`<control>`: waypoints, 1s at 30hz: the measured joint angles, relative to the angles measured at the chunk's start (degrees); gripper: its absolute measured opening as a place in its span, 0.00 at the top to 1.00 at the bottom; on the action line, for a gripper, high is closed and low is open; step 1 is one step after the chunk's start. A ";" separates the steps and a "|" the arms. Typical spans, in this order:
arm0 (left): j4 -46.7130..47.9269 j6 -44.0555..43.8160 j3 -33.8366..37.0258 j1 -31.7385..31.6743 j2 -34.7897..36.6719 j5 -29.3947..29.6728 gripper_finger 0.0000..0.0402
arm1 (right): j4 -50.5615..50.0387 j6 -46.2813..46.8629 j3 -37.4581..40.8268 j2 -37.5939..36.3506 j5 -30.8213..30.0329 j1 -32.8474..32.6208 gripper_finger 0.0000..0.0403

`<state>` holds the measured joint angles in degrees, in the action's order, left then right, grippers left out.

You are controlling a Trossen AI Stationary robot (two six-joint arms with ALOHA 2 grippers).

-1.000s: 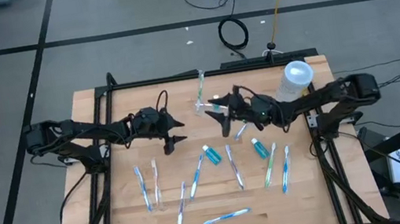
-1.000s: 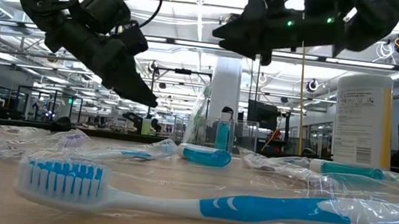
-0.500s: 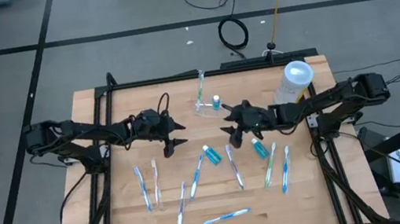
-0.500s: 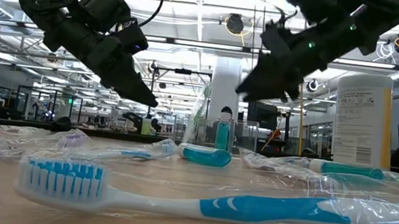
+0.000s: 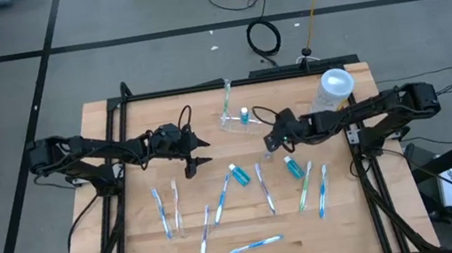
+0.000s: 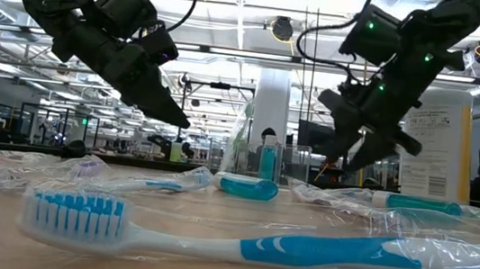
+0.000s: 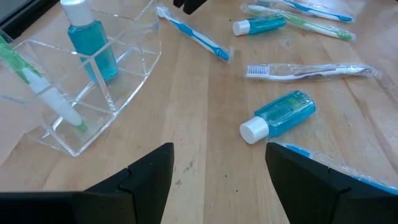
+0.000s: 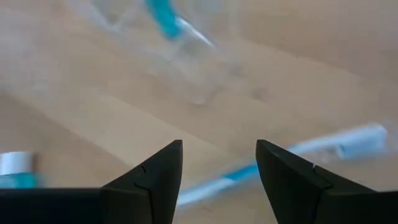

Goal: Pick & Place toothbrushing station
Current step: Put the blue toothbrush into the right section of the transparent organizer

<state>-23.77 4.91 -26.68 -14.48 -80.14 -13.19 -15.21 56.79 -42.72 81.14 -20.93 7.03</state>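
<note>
1. My right gripper (image 5: 270,141) hangs over the table, fingers apart, empty; left gripper (image 5: 201,153) likewise.
2. Beyond, at the table's far middle, stands the toothbrushing station (image 5: 232,120): probably light, rigid, slick plastic. I'd pinch a top wall edge.

The toothbrushing station (image 5: 232,118) (image 7: 81,99), a clear, nearly colourless plastic holder with upright compartments, stood near the middle of the table's far edge, holding a small blue bottle and a green-handled toothbrush.
</note>
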 joint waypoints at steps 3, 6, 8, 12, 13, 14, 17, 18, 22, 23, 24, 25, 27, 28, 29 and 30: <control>0.00 0.00 0.00 0.00 0.00 0.00 0.36 | -2.02 3.18 0.00 0.00 -0.02 0.52 0.51; 0.00 0.00 0.00 0.00 0.00 0.02 0.36 | -2.81 6.27 0.00 0.00 -0.22 1.23 0.51; 0.00 0.02 0.00 0.00 0.00 0.04 0.36 | -3.75 8.19 0.13 0.00 -0.68 1.73 0.51; -0.02 0.81 0.00 0.01 0.00 0.07 0.36 | -3.26 13.55 2.80 0.02 -1.21 2.44 0.51; -0.02 0.81 0.00 0.02 0.00 0.07 0.36 | -3.21 15.36 3.68 0.01 -0.87 2.44 0.51; -0.02 0.81 0.00 0.00 0.00 0.08 0.36 | -2.85 16.96 4.61 0.01 -0.14 2.44 0.51; -0.05 0.83 0.00 0.00 0.00 0.09 0.36 | -0.95 20.50 7.18 0.02 0.41 2.51 0.51; -0.05 0.83 0.00 0.00 0.00 0.09 0.36 | 0.44 21.00 8.04 -0.02 0.42 2.79 0.51; -0.39 0.85 0.00 0.00 0.00 0.09 0.36 | 8.61 20.31 10.59 -0.12 1.06 4.56 0.51; -0.39 0.88 0.01 0.00 0.00 0.09 0.36 | 10.14 20.31 10.82 -0.05 1.14 5.00 0.51; -0.39 0.89 0.02 0.00 0.00 0.09 0.36 | 11.05 20.31 10.90 -0.01 1.36 5.42 0.51; -0.41 0.90 0.02 0.00 0.00 0.09 0.36 | 11.65 20.31 10.91 0.01 1.52 5.83 0.51; -0.45 0.92 0.02 0.01 0.00 0.09 0.36 | 12.01 20.48 10.91 0.07 1.51 6.51 0.51; -0.46 0.92 0.02 0.00 0.00 0.08 0.36 | 11.99 20.55 10.91 0.07 1.49 6.85 0.51; -0.46 0.92 0.02 0.00 0.00 0.08 0.36 | 11.99 20.55 10.91 0.07 1.49 7.22 0.51; -0.46 0.92 0.00 0.00 0.00 0.08 0.36 | 12.03 20.55 10.91 0.29 1.43 7.52 0.51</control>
<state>-24.23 5.82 -26.67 -14.48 -80.14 -13.11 -3.18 77.34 -31.81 81.43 -19.50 14.55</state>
